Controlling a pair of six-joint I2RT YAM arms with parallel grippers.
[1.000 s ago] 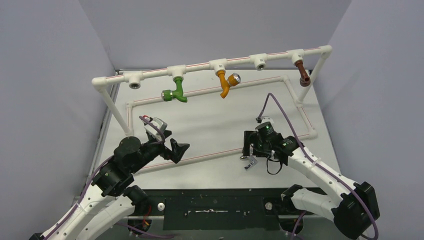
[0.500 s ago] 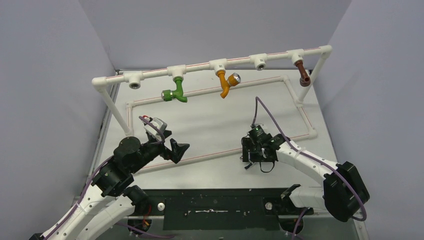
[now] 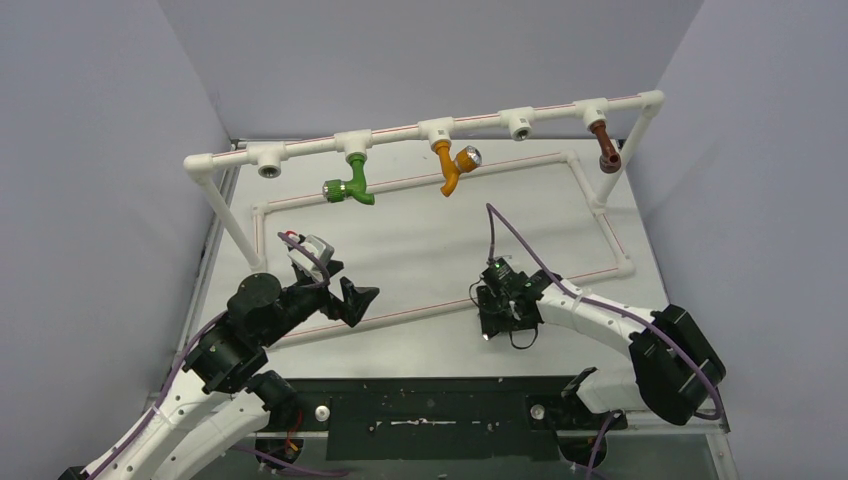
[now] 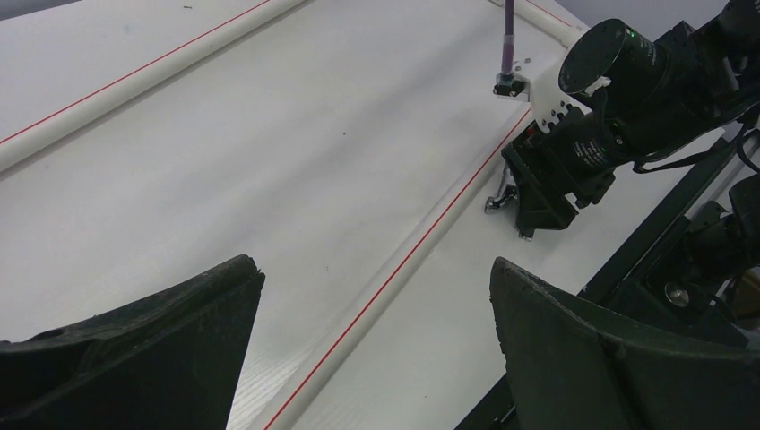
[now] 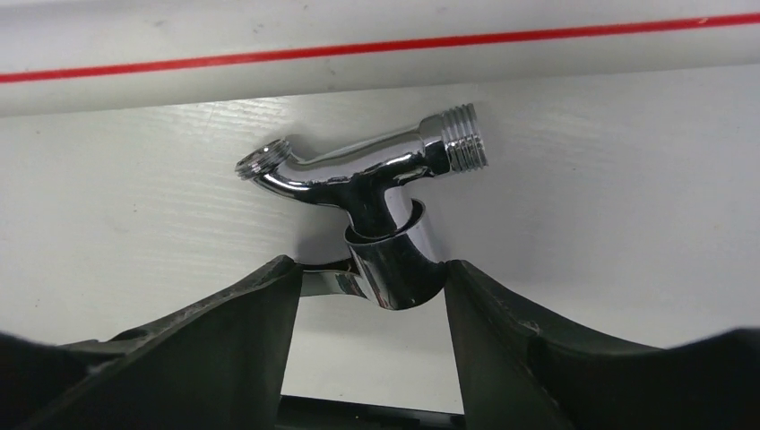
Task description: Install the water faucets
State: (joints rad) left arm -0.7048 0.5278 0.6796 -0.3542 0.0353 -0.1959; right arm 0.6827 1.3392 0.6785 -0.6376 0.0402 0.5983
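Observation:
A shiny chrome faucet (image 5: 358, 170) lies on the white table beside the red-striped pipe (image 5: 376, 45), its threaded end to the right. My right gripper (image 5: 369, 266) is closing on its valve body and lever. In the top view this gripper (image 3: 492, 325) is low, near the front pipe (image 3: 400, 312). The left wrist view shows the same faucet (image 4: 500, 199) under the right gripper (image 4: 547, 202). My left gripper (image 3: 355, 300) is open and empty (image 4: 374, 269) over the front pipe. Green (image 3: 350, 187), orange (image 3: 448, 170) and brown (image 3: 605, 150) faucets hang from the raised rail.
The raised white rail has open tee fittings at the left (image 3: 268, 160) and right of centre (image 3: 519, 122). A rectangular pipe frame (image 3: 610, 240) lies on the table. Grey walls stand on both sides. A black strip (image 3: 430, 405) runs along the near edge.
My right gripper has moved down to the chrome faucet. The left arm has not moved.

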